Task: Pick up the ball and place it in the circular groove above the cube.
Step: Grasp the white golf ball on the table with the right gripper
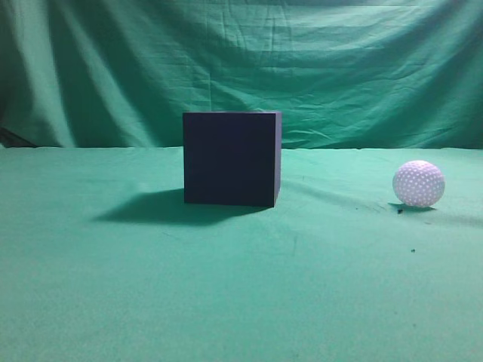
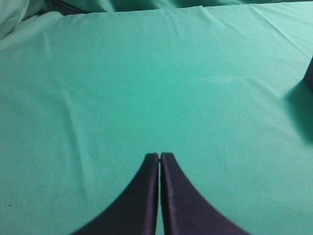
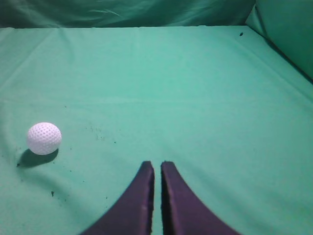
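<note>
The dark navy cube [image 1: 232, 158] stands upright on the green cloth at the middle of the exterior view; only its edge [image 2: 309, 73] shows at the right border of the left wrist view. The top groove is hidden at this height. The white dimpled ball [image 1: 418, 183] rests on the cloth to the right of the cube, and shows at the left of the right wrist view [image 3: 44, 138]. My left gripper [image 2: 160, 155] is shut and empty over bare cloth. My right gripper [image 3: 157, 165] is shut and empty, right of and nearer than the ball. Neither gripper shows in the exterior view.
A green cloth [image 1: 241, 286] covers the table and hangs as a backdrop [image 1: 302, 68]. Small dark specks [image 3: 93, 129] lie on the cloth near the ball. The cloth folds up at the right in the right wrist view [image 3: 283, 34].
</note>
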Available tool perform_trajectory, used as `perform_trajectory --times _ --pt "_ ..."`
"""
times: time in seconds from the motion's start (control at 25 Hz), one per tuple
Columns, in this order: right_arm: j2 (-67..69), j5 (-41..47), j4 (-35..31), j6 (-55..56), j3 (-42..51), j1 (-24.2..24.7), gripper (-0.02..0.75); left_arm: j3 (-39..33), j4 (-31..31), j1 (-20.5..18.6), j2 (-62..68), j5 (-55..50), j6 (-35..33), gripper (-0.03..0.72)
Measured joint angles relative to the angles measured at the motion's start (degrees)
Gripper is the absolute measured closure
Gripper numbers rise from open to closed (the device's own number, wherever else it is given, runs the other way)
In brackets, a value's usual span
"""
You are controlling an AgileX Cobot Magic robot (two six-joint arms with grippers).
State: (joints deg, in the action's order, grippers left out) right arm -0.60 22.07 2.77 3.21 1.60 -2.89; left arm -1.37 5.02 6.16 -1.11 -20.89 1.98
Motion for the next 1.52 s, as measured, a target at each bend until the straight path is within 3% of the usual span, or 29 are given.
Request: perform_trajectory --times 0.84,1.28,1.36,1.52 --pt "0.00 -1.22 0.09 0.11 0.00 0.00 0.738 0.00 0.00 0.00 0.00 0.00 0.00 0.688" --pt "0.00 -30.98 -1.35 0.34 -0.05 0.00 0.738 0.00 0.00 0.00 0.00 0.00 0.00 0.688" --pt "0.36 -27.95 -1.43 0.34 -2.49 0.00 0.738 0.00 0.00 0.00 0.00 0.00 0.00 0.688" --pt "7.95 -10.09 -1.43 0.34 -13.48 0.00 0.738 0.00 0.00 0.00 0.00 0.00 0.00 0.688"
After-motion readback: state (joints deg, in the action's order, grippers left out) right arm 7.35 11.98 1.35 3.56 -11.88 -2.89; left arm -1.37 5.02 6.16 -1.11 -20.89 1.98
